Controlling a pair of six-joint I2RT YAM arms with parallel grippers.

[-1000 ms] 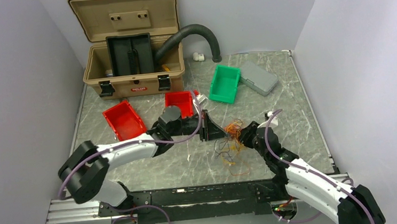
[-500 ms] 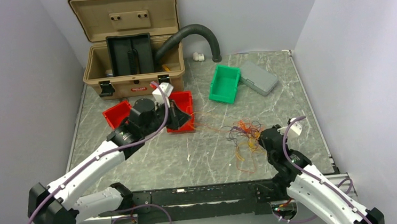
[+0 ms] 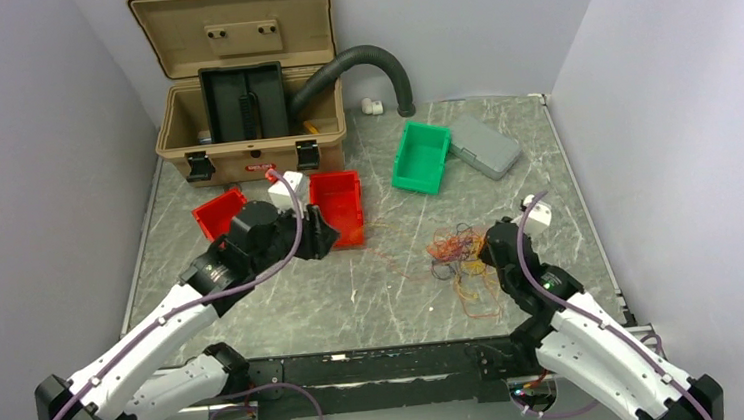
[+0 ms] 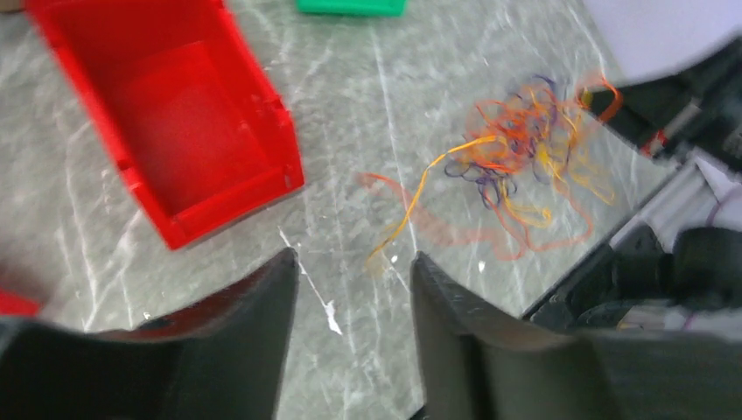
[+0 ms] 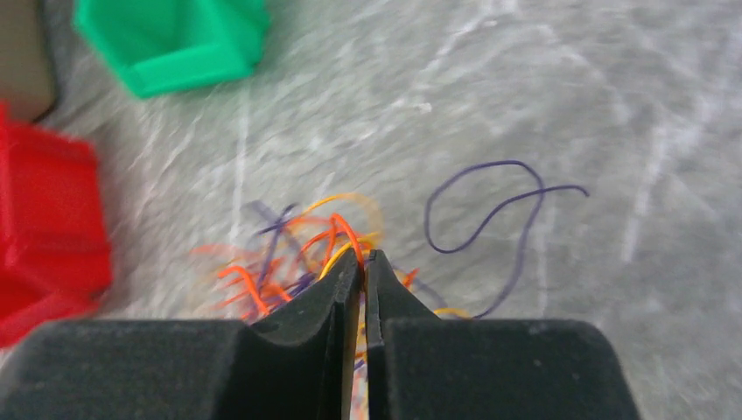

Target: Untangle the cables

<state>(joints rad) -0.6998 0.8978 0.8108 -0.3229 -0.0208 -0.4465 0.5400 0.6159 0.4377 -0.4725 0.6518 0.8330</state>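
The cables (image 3: 456,247) are a tangle of thin orange, yellow and purple strands on the marble table right of centre. One orange strand trails left towards the red bin. My right gripper (image 3: 489,246) is at the tangle's right edge. In the right wrist view its jaws (image 5: 365,256) are shut, with orange and yellow cables (image 5: 302,234) pinched at the tips. A loose purple strand (image 5: 499,206) lies beyond them. My left gripper (image 3: 322,236) hovers by the red bin, well left of the tangle. In the left wrist view it (image 4: 353,260) stands open and empty, with the cables (image 4: 525,149) ahead.
Two red bins (image 3: 338,208) (image 3: 216,214) sit by the left gripper. A green bin (image 3: 421,156) and a grey case (image 3: 484,146) lie behind the tangle. An open tan toolbox (image 3: 243,90) with a black ribbed hose (image 3: 356,63) stands at the back.
My left gripper has drawn back left to the red bin and opened, leaving an orange strand stretched out on the table. My right gripper has closed on the tangle.
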